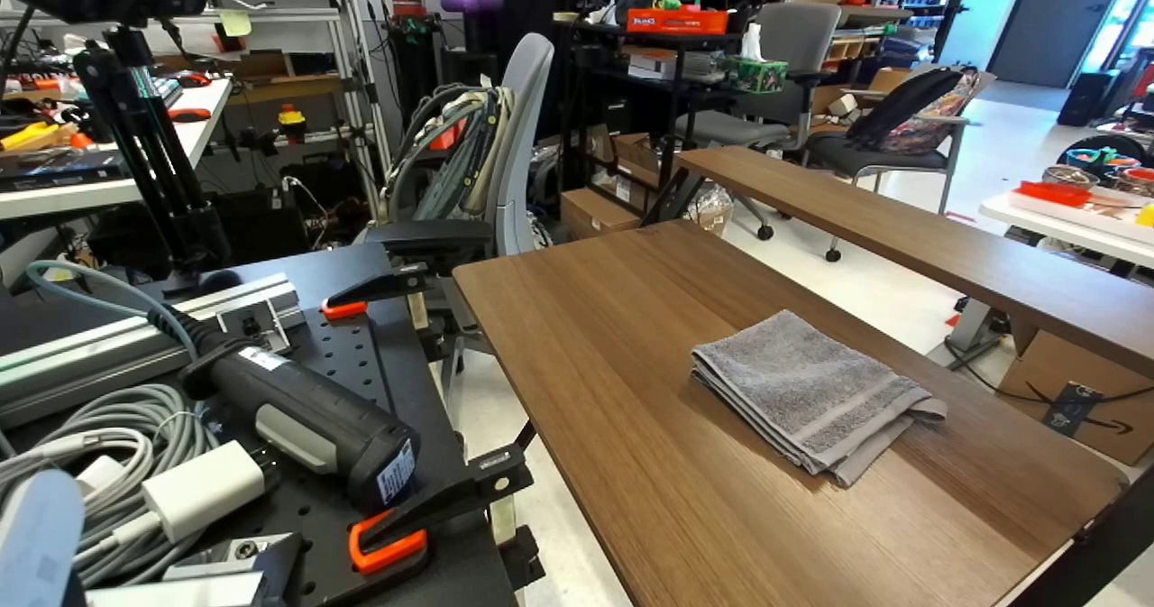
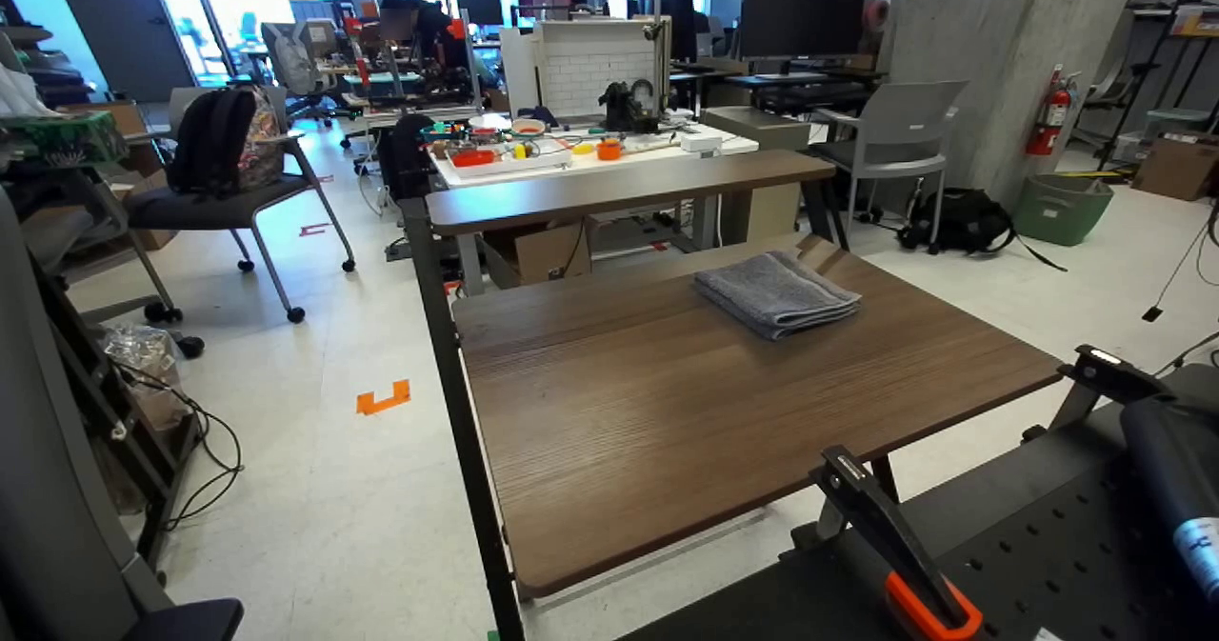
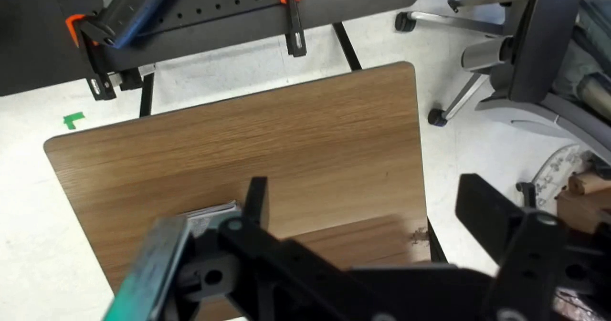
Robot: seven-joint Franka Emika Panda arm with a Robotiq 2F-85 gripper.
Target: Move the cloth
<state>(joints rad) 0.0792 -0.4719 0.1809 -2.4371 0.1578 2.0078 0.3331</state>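
The grey folded cloth (image 1: 809, 389) lies flat on the brown wooden table (image 1: 622, 354). It also shows on the table in an exterior view (image 2: 776, 290). In the wrist view only a small edge of the cloth (image 3: 206, 217) shows; the rest is hidden behind the gripper's left finger and body. My gripper (image 3: 363, 187) is open with nothing between its fingers. It is above the table, with its fingers spread wide to the right of the cloth in the wrist view. The gripper is not seen in either exterior view.
A raised wooden shelf (image 2: 629, 191) runs along one table side. A black perforated bench (image 1: 361, 354) with orange-handled clamps (image 1: 388, 544), a handheld device (image 1: 306, 409) and cables (image 1: 153, 418) stands beside the table. A grey chair (image 1: 527, 138) is near a table corner.
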